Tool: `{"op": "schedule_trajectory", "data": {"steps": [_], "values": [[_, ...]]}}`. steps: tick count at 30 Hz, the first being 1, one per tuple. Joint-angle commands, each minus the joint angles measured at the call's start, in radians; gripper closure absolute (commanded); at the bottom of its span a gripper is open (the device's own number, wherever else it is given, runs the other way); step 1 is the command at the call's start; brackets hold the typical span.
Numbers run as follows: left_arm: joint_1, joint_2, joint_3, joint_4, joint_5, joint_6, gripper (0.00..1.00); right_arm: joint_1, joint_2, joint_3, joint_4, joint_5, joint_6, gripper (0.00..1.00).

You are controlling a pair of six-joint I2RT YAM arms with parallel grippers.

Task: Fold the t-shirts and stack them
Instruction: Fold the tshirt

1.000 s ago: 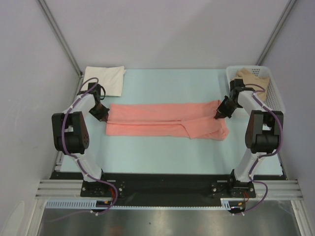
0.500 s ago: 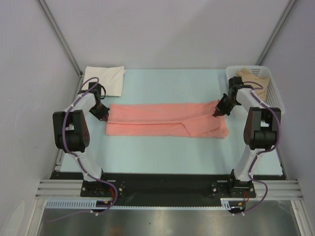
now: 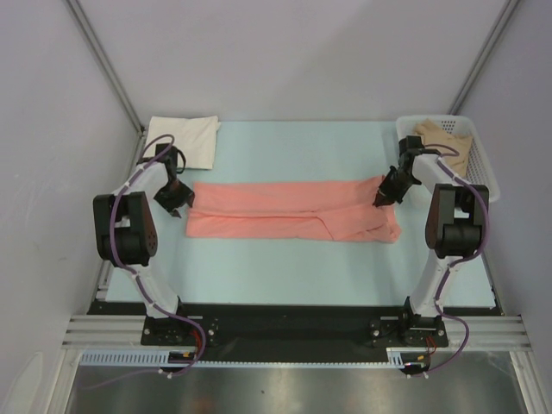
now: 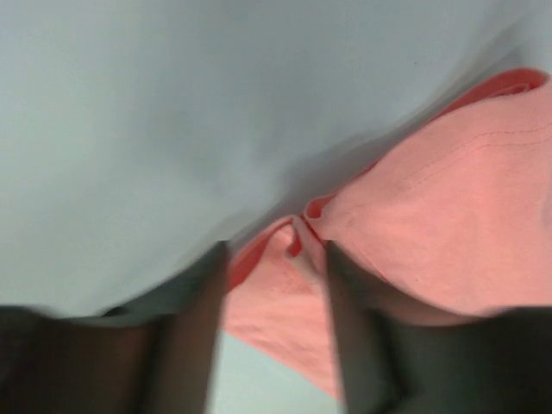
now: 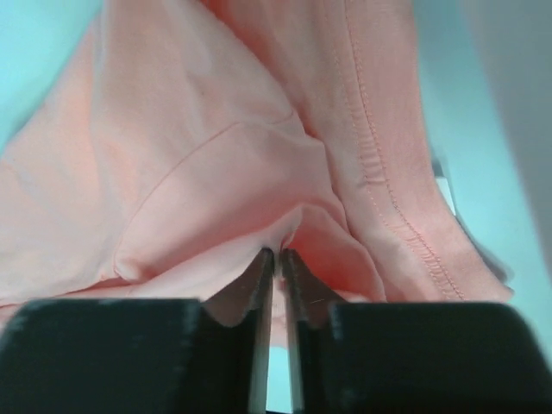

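table: pink t-shirt between parted left fingers, right fingers pinching

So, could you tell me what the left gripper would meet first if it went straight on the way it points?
Probably the pink shirt: its bunched edge lies ahead of the open left gripper, in line with the gap between its fingers. The table is beneath; blur leaves depth unclear.

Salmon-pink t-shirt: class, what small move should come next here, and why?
Probably open the right tool and free the salmon-pink t-shirt. It lies as a long folded strip on the table; the left tool stands open at its end, while the right tool pinches a raised peak of cloth at the other.
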Motion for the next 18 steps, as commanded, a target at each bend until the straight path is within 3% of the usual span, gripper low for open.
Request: {"op": "schedule_trajectory", "data": {"steps": [1,2,3,4,6,7,10,13,16,18], "values": [[-0.002,-0.022,0.050,0.009,-0.078,0.025,0.35,-0.004,0.033,0.074,-0.024,0.026,-0.043,0.82],[-0.002,-0.043,0.063,-0.011,-0.099,0.035,0.28,-0.001,0.033,0.109,-0.041,0.044,-0.062,0.75],[-0.002,-0.056,0.073,-0.027,-0.124,0.042,0.20,0.003,0.033,0.132,-0.062,0.070,-0.078,0.57],[-0.004,-0.076,0.076,-0.031,-0.158,0.055,0.14,0.008,0.024,0.150,-0.099,0.133,-0.092,0.50],[-0.015,-0.147,0.062,-0.030,-0.187,0.091,0.09,0.039,-0.025,0.184,-0.118,0.188,-0.137,0.31],[-0.022,-0.171,0.054,-0.027,-0.199,0.102,0.07,0.071,-0.042,0.189,-0.130,0.243,-0.147,0.27],[-0.057,-0.264,-0.007,0.008,-0.187,0.136,0.09,0.149,-0.093,0.212,-0.138,0.241,-0.171,0.22],[-0.130,-0.349,-0.091,0.096,-0.086,0.176,0.24,0.267,-0.119,0.207,-0.106,0.171,-0.161,0.21],[-0.205,-0.373,-0.163,0.202,0.072,0.220,0.39,0.391,-0.110,0.183,-0.054,0.074,-0.098,0.25],[-0.260,-0.373,-0.217,0.310,0.191,0.228,0.43,0.463,-0.099,0.151,-0.003,0.043,-0.051,0.32]]}}
